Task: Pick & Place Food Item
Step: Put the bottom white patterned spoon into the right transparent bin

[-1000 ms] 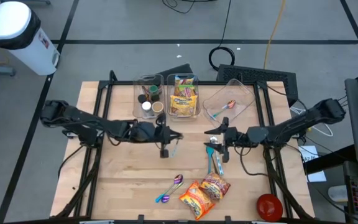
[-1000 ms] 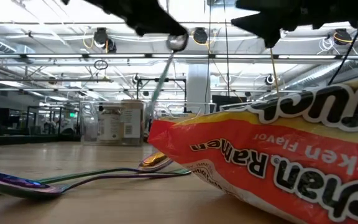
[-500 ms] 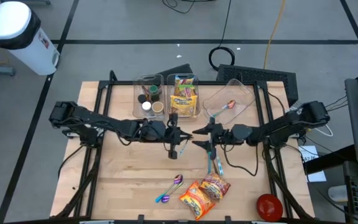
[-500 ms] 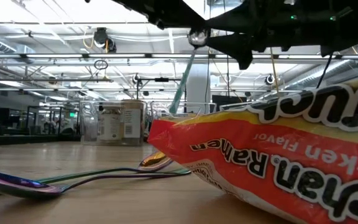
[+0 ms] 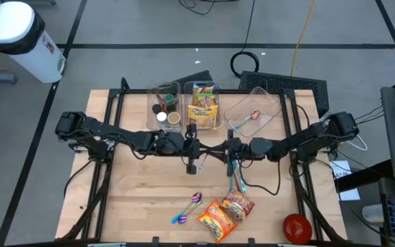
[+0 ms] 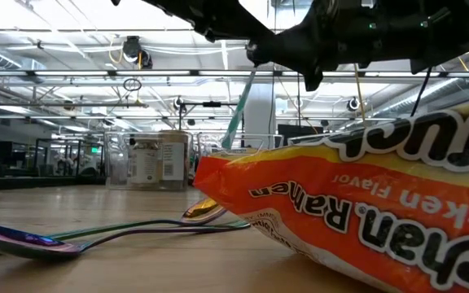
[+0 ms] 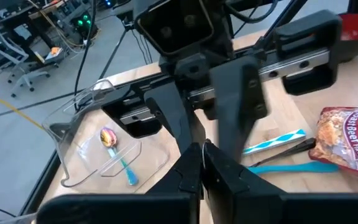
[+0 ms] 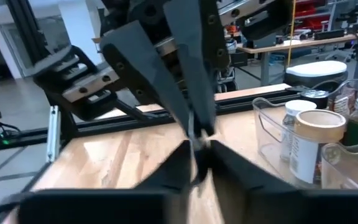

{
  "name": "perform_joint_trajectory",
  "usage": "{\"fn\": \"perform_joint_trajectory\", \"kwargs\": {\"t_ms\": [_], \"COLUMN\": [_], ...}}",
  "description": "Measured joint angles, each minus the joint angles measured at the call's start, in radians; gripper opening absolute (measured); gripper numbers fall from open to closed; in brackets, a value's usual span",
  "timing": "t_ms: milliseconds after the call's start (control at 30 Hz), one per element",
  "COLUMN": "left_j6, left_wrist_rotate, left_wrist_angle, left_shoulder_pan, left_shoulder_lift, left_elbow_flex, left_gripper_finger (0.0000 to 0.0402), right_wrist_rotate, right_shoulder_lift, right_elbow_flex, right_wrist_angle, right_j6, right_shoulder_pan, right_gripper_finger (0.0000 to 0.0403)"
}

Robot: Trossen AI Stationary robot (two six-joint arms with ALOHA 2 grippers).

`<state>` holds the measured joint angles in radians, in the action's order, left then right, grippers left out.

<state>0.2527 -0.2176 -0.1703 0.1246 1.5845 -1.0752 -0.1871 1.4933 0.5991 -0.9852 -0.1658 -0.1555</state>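
The left gripper (image 5: 192,152) and right gripper (image 5: 226,151) are meeting mid-table, both clamping a teal-handled spoon (image 6: 240,106) in a handover. Next, one must release. Ramen packets (image 5: 225,213) are lying untouched near the front edge.

2 ramen packets (image 5: 225,214) lie flat, side by side and touching, at the counter's near edge, right of centre: an orange-yellow one (image 5: 213,221) and a reddish-brown one (image 5: 238,204) just beside it. In the low view the orange packet (image 6: 357,212) fills the foreground, crinkled, printed "Ramen". More packets (image 5: 202,106) lie face up in a clear bin at the far side.
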Motion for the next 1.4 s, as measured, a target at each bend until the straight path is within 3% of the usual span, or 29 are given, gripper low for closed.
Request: {"fn": "perform_joint_trajectory", "kwargs": {"t_ms": [67, 233, 467, 600, 733, 967, 1167, 1400], "left_j6": [-0.009, -0.013, -0.039, -0.044, -0.101, -0.235, -0.276, -0.308], "left_wrist_rotate": [-0.004, -0.013, -0.093, -0.096, -0.107, -0.106, -0.106, -0.106], "left_wrist_angle": [-0.003, -0.025, -0.042, 0.031, 0.145, 0.275, 0.276, 0.239], "left_shoulder_pan": [0.000, 0.000, 0.040, 0.080, 0.094, 0.075, 0.044, -0.002], "left_shoulder_lift": [0.000, 0.000, -0.087, -0.187, -0.239, -0.201, -0.130, -0.039], "left_elbow_flex": [0.000, 0.000, 0.002, -0.002, -0.002, 0.017, 0.050, 0.050], "left_gripper_finger": [0.0005, 0.0028, 0.0146, 0.0210, 0.0249, 0.0268, 0.0269, 0.0269], "right_wrist_rotate": [-0.007, -0.011, 0.018, 0.005, -0.062, -0.294, -0.535, -0.509], "right_shoulder_lift": [0.000, -0.002, -0.027, -0.144, -0.303, -0.570, -0.663, -0.630], "right_elbow_flex": [0.000, 0.000, -0.002, -0.001, -0.002, -0.002, -0.028, -0.196], "right_wrist_angle": [0.008, 0.011, 0.056, 0.168, 0.313, 0.575, 0.741, 0.657], "right_j6": [0.021, 0.020, 0.012, 0.024, 0.074, 0.196, 0.247, 0.092], "right_shoulder_pan": [0.000, 0.000, 0.001, 0.025, 0.066, 0.174, 0.293, 0.440], "right_gripper_finger": [0.0015, 0.0007, 0.0002, 0.0001, 0.0001, 0.0001, 0.0001, 0.0000]}}
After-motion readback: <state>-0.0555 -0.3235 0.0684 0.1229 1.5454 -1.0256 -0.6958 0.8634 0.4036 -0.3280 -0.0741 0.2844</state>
